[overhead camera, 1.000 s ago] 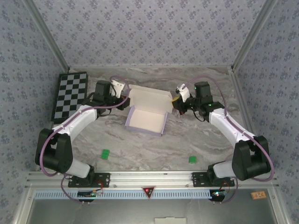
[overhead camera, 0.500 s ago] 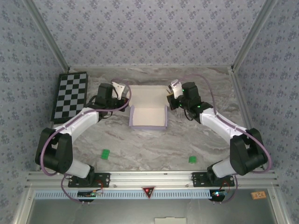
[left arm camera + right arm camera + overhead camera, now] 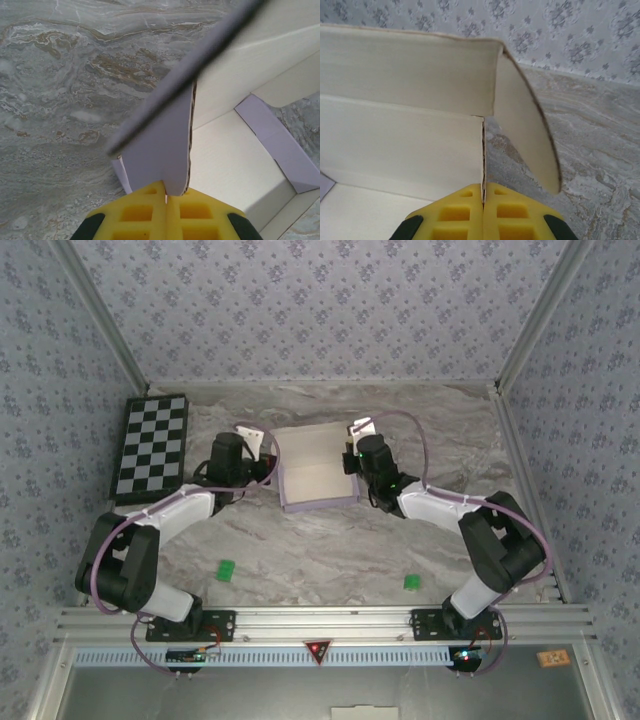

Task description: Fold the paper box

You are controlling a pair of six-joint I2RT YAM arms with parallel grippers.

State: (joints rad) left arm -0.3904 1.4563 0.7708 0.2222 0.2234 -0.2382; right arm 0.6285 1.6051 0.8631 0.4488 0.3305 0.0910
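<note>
marble table (image 3: 300, 550) bears checkerboard (image 3: 150, 445) left of paper box (image 3: 318, 480).

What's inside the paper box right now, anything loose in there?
Nothing loose seen: the paper box shows a bare cream floor, with a lavender flap folded in along one wall. In the top view, the right claw and its wrist cover the right-hand edge.

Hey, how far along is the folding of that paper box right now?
Done: the paper box already has its tray walls standing. In hand: the left gripper pinches the lavender left flap and the right gripper pinches the raised back panel's right edge, both shut on card. To do: the lid panel stands open and its rounded flap hangs loose, not yet tucked.
</note>
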